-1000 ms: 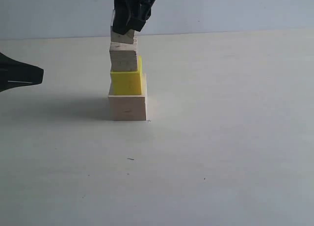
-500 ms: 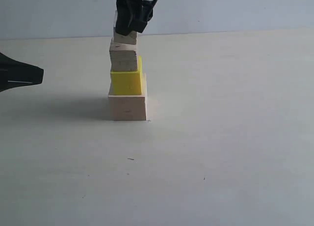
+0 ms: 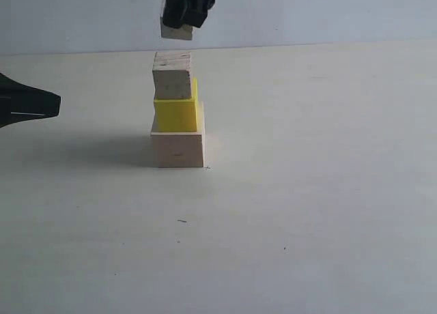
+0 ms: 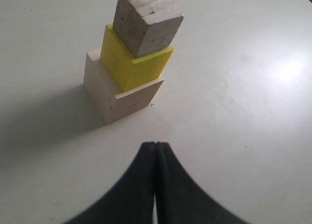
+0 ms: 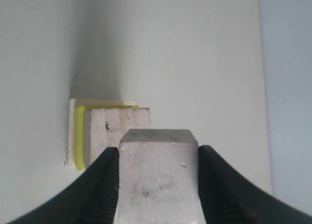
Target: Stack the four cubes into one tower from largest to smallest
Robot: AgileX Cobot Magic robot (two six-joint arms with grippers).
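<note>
Right gripper (image 3: 179, 25) is pinching my smallest cube (image 3: 176, 32), hovering clear above the three stacked cubes (image 3: 176, 115); left gripper (image 4: 155, 158) is sitting closed.

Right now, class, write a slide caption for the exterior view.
Right fingers hold the smallest pale wood cube clear above the three-cube tower.

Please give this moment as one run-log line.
stacked: largest cube, yellow cube, third cube | smallest cube: held above third cube, not touching | right gripper: shut on smallest cube | left gripper: shut, empty, aside
</note>
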